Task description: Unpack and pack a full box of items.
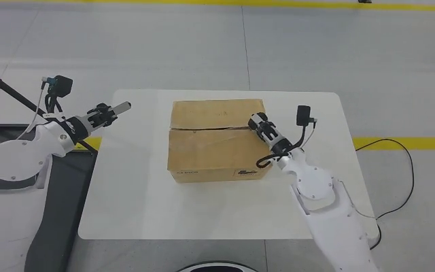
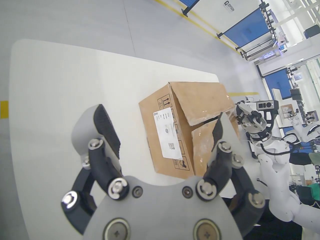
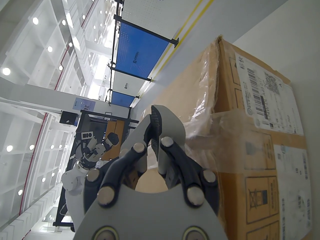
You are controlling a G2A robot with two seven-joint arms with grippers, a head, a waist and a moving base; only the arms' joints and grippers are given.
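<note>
Box (image 1: 216, 139), centre of counter (image 1: 136, 204): flaps down, nothing unpacked yet. Right gripper (image 3: 157, 118) clenched at top seam; left gripper (image 2: 160, 116) released, at counter's left edge.

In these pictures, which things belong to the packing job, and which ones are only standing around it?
For the job: cardboard box, flaps down, on the white table; right tool at its top edge; left tool, open, away from it.
Only around: blue panels; yellow floor line.
</note>
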